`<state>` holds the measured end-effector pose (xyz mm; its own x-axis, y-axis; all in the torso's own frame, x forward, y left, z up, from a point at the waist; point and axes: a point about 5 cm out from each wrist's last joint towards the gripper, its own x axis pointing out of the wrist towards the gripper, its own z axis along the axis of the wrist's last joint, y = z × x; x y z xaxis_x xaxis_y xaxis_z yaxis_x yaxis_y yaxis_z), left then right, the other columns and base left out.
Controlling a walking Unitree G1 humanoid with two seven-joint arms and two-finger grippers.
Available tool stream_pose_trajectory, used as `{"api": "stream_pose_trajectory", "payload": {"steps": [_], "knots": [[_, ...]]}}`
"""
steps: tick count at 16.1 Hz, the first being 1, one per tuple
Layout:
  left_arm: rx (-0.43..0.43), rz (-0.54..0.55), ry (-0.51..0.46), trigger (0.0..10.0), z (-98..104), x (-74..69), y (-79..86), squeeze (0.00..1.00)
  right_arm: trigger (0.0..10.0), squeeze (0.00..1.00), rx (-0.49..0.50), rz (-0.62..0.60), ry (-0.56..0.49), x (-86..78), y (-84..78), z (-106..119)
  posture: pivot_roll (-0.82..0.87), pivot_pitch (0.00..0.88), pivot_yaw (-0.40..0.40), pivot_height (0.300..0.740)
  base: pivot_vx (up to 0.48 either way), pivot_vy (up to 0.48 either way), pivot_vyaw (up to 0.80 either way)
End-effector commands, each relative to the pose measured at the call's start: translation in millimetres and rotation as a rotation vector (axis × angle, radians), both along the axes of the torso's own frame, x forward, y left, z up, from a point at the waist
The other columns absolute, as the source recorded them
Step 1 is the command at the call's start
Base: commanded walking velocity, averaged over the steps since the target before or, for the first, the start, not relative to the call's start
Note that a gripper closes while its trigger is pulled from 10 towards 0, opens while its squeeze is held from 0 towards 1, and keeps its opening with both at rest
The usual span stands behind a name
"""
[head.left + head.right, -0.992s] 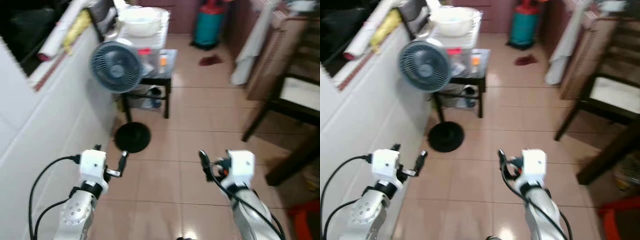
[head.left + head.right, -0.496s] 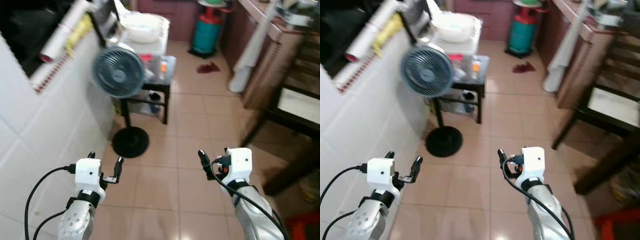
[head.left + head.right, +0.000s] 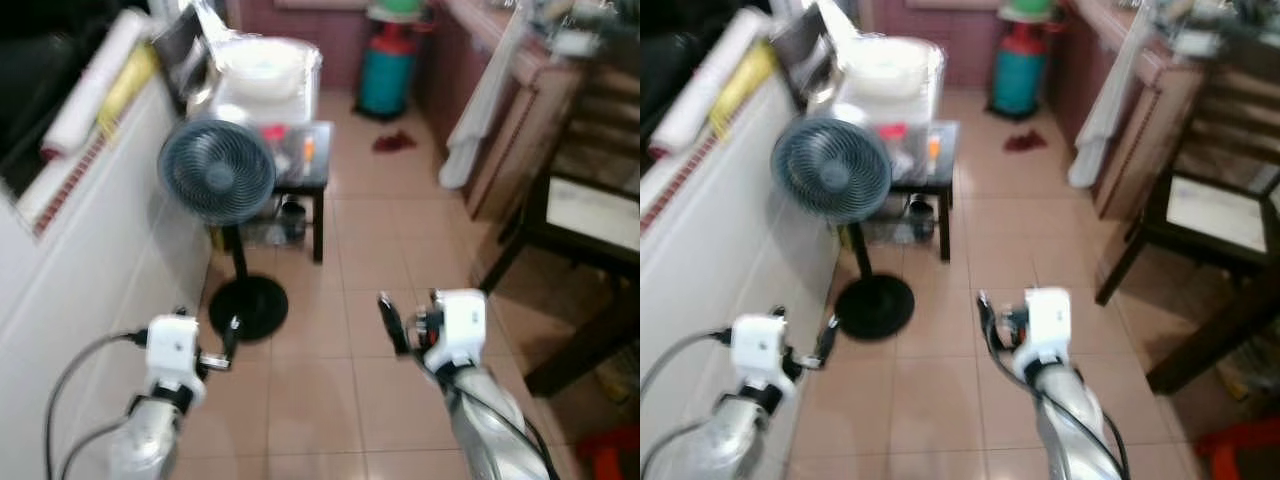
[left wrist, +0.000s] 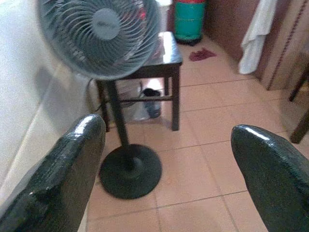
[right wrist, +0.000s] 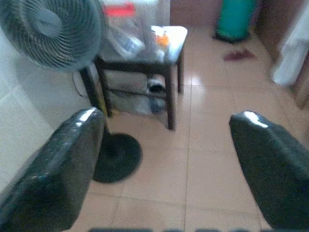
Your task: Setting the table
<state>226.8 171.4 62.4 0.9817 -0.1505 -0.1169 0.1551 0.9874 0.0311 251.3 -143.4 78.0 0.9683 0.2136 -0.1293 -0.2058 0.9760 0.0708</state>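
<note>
Left eye view: both hands released, left hand (image 3: 205, 340) and right hand (image 3: 412, 322) empty over tiled floor (image 3: 380, 250). No tableware visible. Best walk slowly past pedestal fan (image 3: 217, 178) toward dining chair (image 3: 580, 215).

A grey-blue fan (image 3: 216, 172) on a black stand sits at centre left, beside a small black table (image 3: 300, 178) carrying a white tub (image 3: 262, 68). The floor (image 3: 340, 390) is peach-tan tile with thin pale grout lines, and the wall (image 3: 90, 260) at left is white tile. A teal gas cylinder (image 3: 385, 72) with a red collar stands at top centre, near a white cloth (image 3: 478, 100) hanging on brown wood.
</note>
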Motion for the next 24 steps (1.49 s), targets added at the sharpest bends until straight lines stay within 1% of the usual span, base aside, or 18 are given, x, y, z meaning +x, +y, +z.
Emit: {"api": "stream_pose_trajectory", "payload": {"steps": [1, 9, 12, 15, 18, 19, 21, 24], "knots": [[-0.014, -0.036, -0.035, 10.0, 8, 5.4, -9.2, 0.00, 10.0, 0.00, -0.018, -0.042, -0.004, -0.5, -13.0, 1, -0.07, 0.100, 0.032, 0.740, 0.394, 0.000, -0.79], [-0.015, -0.037, -0.014, 10.0, 2, 5.7, -5.7, 0.00, 10.0, 0.00, -0.010, -0.031, -0.009, 3.0, -8.0, 2, -0.05, 0.098, 0.031, 0.740, 0.347, 0.000, -0.79], [-0.025, -0.039, 0.000, 10.0, -2, 4.2, -8.5, 0.00, 10.0, 0.00, -0.005, -0.026, -0.012, 4.8, -6.7, 3, -0.05, 0.099, 0.031, 0.740, 0.000, 0.000, -0.74], [-0.004, -0.019, -0.003, 10.0, -2, 7.8, -6.0, 0.00, 10.0, 0.00, 0.001, -0.033, -0.017, 3.8, -6.4, 3, -0.06, 0.097, 0.039, 0.740, 0.000, 0.000, 0.00], [0.007, -0.044, -0.024, 10.0, 3, 13.8, -5.6, 0.00, 10.0, 0.00, 0.008, -0.049, -0.017, 3.6, -7.5, 3, -0.06, 0.097, 0.049, 0.740, 0.000, 0.000, 0.00], [-0.024, -0.050, -0.032, 10.0, 7, 17.5, -5.7, 0.00, 10.0, 0.00, 0.008, -0.054, -0.015, 3.7, -7.1, 3, -0.06, 0.094, 0.053, 0.740, 0.000, 0.000, -0.51], [-0.009, -0.075, -0.049, 10.0, 10, 19.6, -7.2, 0.00, 10.0, 0.00, 0.008, -0.058, -0.016, 3.9, -6.5, 3, -0.07, 0.094, 0.056, 0.740, 0.127, 0.000, -0.80], [-0.009, -0.085, -0.045, 10.0, 9, 19.0, -7.4, 0.00, 10.0, 0.00, 0.006, -0.058, -0.018, 3.3, -7.2, 3, -0.07, 0.094, 0.059, 0.740, 0.275, 0.000, -0.80]]}}
